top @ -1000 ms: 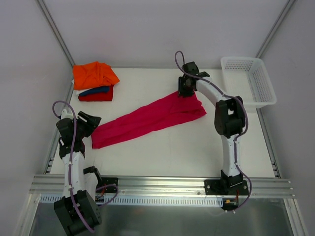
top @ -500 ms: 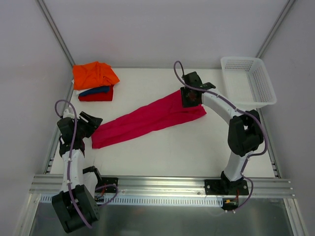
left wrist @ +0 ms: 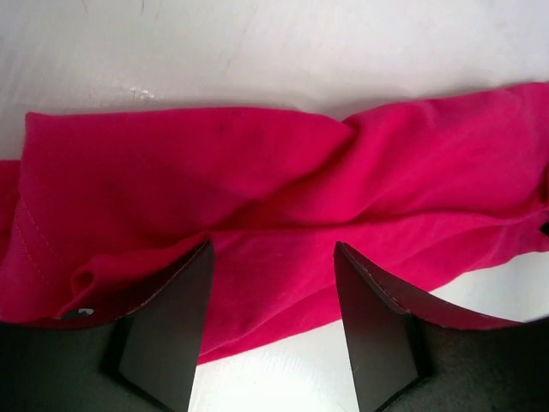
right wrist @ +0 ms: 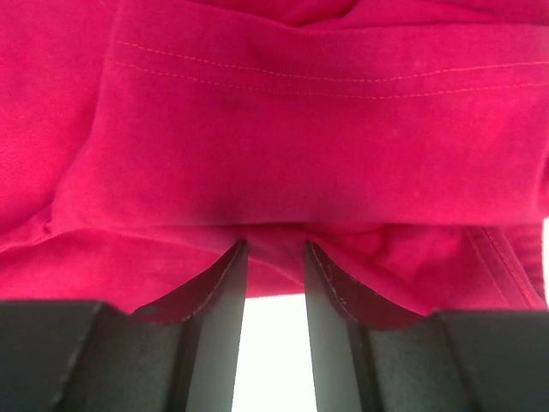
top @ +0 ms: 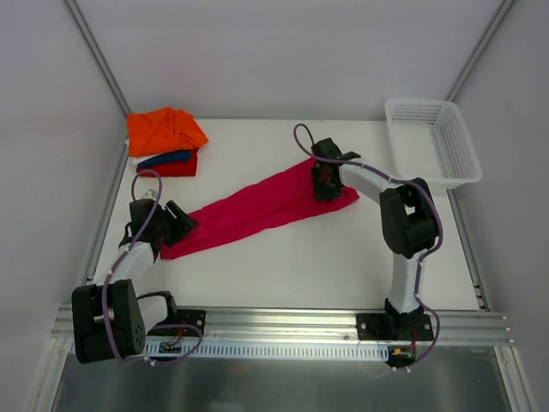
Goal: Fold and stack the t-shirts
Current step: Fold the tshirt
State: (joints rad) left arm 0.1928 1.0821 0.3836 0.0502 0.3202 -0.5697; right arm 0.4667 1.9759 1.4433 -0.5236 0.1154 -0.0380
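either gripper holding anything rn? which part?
Nothing clamped, as far as shows. Left gripper open over the pink t-shirt's left end; right gripper open at the edge of its right end.

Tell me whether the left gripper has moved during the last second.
Yes. The left gripper has moved to the right, away from the table's left rail, and now stands at the left end of the pink t-shirt.

Bright, even light; soft shadows
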